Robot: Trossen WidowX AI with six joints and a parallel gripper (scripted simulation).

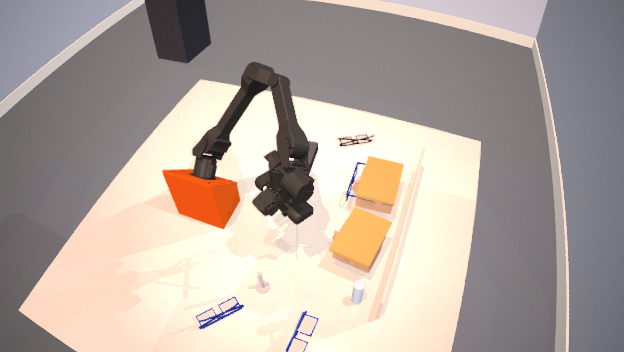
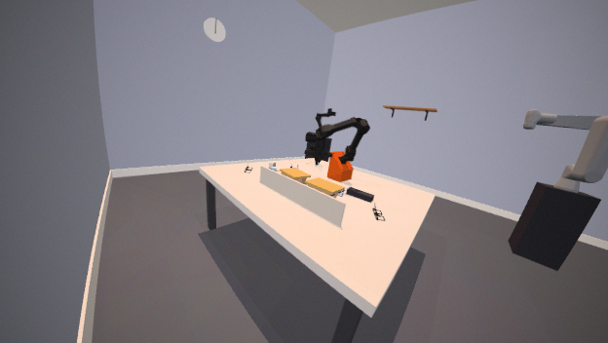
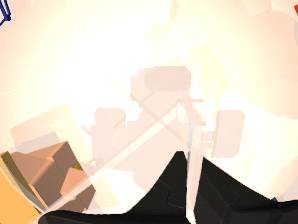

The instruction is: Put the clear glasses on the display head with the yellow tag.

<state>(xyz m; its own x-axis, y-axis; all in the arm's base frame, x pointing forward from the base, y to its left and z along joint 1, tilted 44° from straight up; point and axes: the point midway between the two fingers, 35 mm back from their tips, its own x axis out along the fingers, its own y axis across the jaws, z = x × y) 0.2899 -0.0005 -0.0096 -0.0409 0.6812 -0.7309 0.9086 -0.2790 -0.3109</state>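
Observation:
The gripper (image 1: 286, 212) (image 2: 318, 162) (image 3: 189, 159) points down above the table and is shut on the clear glasses (image 3: 196, 142). Their pale, see-through bars run forward from between the fingertips and off to the lower left in the wrist view; most of them is hidden in the top view. The bare head (image 1: 361, 237) (image 2: 294, 173) (image 3: 40, 172) has an orange top and no glasses. A small yellow patch (image 3: 79, 167) shows on it in the wrist view, beside its nose. The other head (image 1: 380, 180) (image 2: 325, 185) wears blue glasses (image 1: 353, 181).
A long low wall (image 1: 400, 235) (image 2: 302, 197) stands behind the heads. Blue glasses (image 1: 220, 313), a second blue pair (image 1: 302, 330), black glasses (image 1: 356, 140) (image 2: 378, 213), a pale post (image 1: 261, 282), a whitish cylinder (image 1: 357, 293) and a dark case (image 2: 361, 194) are on the table.

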